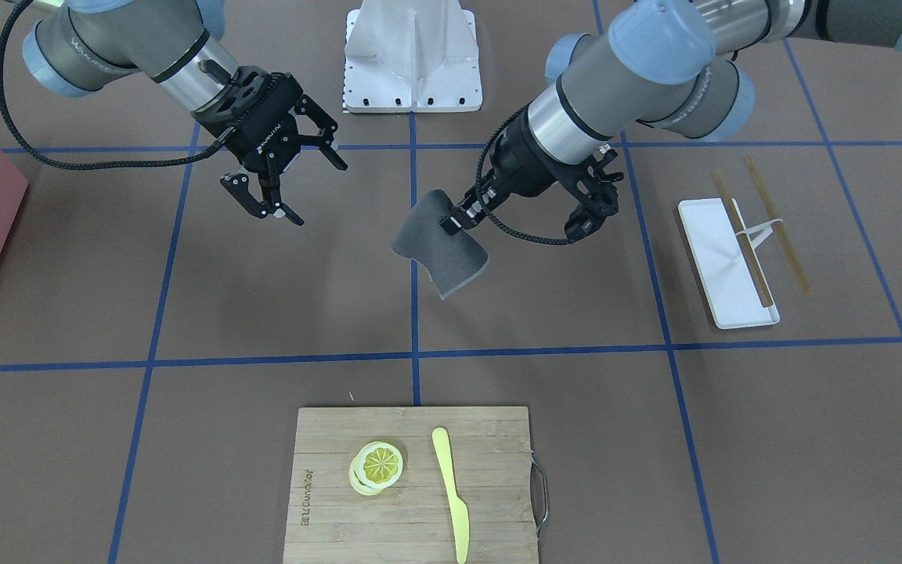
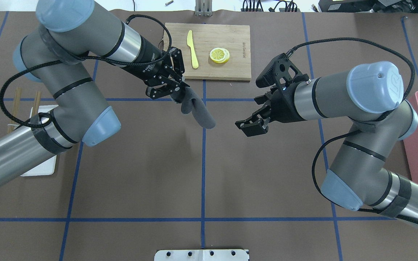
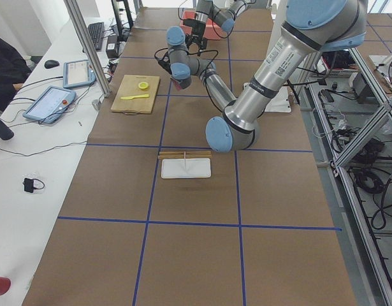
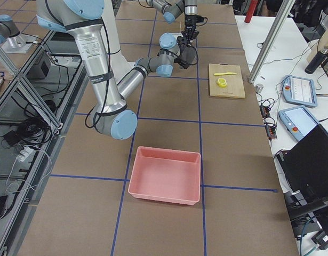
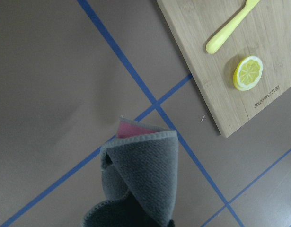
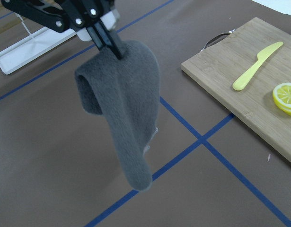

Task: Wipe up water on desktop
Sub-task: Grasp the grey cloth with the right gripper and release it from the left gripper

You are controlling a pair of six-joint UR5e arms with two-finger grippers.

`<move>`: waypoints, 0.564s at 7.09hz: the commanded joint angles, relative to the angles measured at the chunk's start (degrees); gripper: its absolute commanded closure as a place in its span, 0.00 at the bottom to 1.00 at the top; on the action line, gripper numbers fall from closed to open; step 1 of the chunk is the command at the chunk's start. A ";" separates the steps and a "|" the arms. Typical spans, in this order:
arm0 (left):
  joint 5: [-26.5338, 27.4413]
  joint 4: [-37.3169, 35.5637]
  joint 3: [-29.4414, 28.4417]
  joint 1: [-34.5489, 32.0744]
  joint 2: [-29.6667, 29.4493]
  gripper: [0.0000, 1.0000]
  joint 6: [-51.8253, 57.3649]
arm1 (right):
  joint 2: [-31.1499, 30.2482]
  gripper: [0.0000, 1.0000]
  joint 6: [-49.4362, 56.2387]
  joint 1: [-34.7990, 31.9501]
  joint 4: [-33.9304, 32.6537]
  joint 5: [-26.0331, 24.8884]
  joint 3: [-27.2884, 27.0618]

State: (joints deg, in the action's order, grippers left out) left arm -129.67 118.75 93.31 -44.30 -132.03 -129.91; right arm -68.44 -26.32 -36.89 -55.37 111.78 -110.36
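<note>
While the left gripper [image 1: 452, 223] clamps the top edge of a grey fleece cloth [image 1: 439, 254], the cloth hangs lengthwise down, clear of the matte brown taped desktop [image 1: 279, 298] directly beneath. The right gripper [image 1: 294, 192], spread and empty, hovers alongside.

Probably a robotics lab: aluminium framing [image 3: 88, 51], teach pendants [image 3: 50, 103] (two), loose cables [image 3: 369, 182].

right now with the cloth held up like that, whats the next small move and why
Probably bring the left hand over to the open right gripper to hand it the grey cloth. The cloth hangs pinched by one edge, clear of the surface, so it cannot wipe yet. I cannot make out a puddle.
</note>
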 commanded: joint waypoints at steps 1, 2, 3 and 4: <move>0.04 -2.56 -0.58 2.45 -3.57 1.00 -1.56 | 0.76 0.00 -0.22 1.29 0.00 -1.29 -0.30; -0.05 -2.56 -2.23 2.81 -6.19 1.00 -4.10 | 0.94 0.00 -0.22 1.64 0.00 -1.47 -0.21; -0.05 -2.56 -3.38 2.90 -7.44 1.00 -4.99 | 0.94 0.01 -0.22 1.82 0.00 -1.48 -0.21; -0.05 -2.64 -3.39 3.51 -7.54 1.00 -5.44 | 0.94 0.01 -0.22 2.17 -0.09 -2.26 -0.21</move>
State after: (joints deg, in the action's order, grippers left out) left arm -129.72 116.20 90.45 -41.35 -138.79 -134.45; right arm -67.55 -26.54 -35.10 -55.39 110.15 -110.58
